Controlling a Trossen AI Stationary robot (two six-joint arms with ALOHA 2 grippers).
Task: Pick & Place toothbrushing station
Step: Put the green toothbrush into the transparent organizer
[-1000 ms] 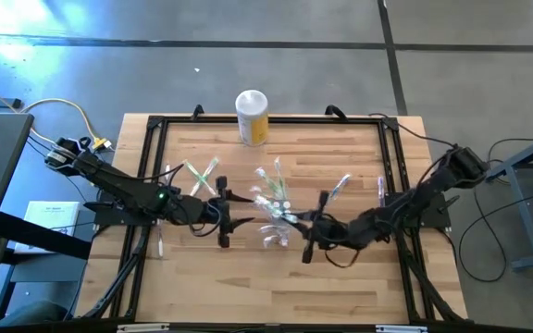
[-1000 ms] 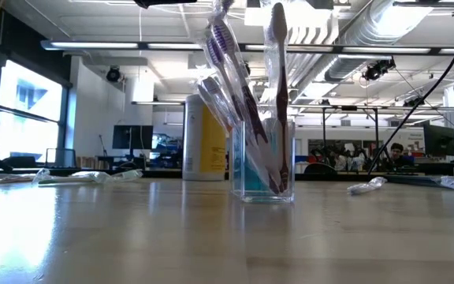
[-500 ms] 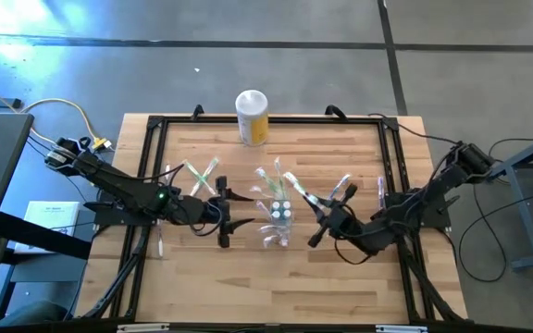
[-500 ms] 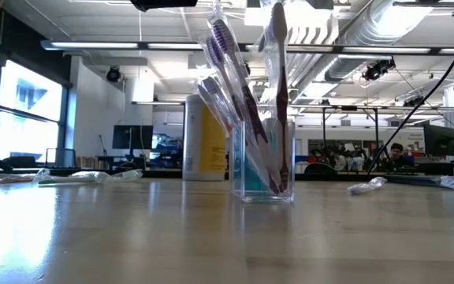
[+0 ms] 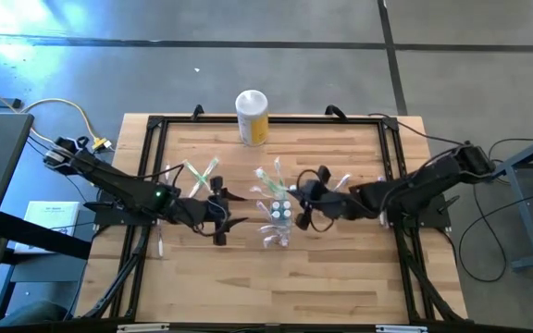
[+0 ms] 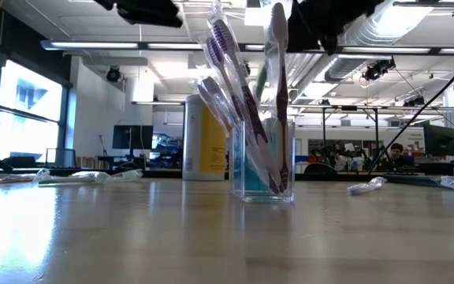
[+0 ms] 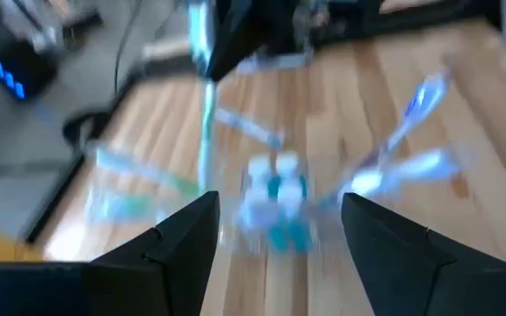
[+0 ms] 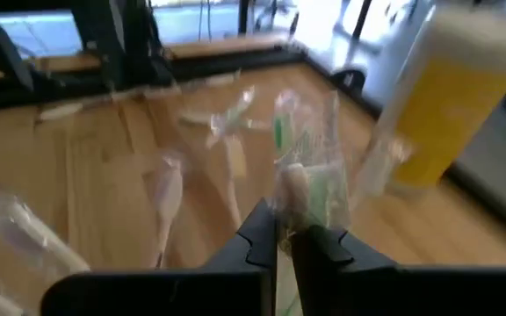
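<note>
Gripping a wrapped green-accented toothbrush (image 8: pixel 304 189), the right pincer (image 5: pixel 305 205) has its fingers pressed together on the handle, as the right wrist view shows. Half a second ago this pincer was higher up, out to the right of the cup; now it has swung in and hangs just beside the clear cup (image 5: pixel 279 214), on its right. In the low view a dark mass of the arm has come into the top of the picture above the cup (image 6: pixel 262 162), where there was none a moment before, and a green-tinted brush now shows among the upright ones.

The left pincer (image 5: pixel 220 211) has its fingers spread apart, empty, on the cup's left side; it has shifted only slightly, and the cup lies ahead between its fingers in its own wrist view.

The cup stands near the middle of the surface with several toothbrushes already upright in it. More wrapped toothbrushes (image 5: pixel 202 172) lie loose to the left, behind and right of it. The yellow canister (image 5: pixel 252 117) stands apart at the far edge.

By my reading, the right arm has carried one more brush to the cup and is about to lower it in. The task is partway done.
</note>
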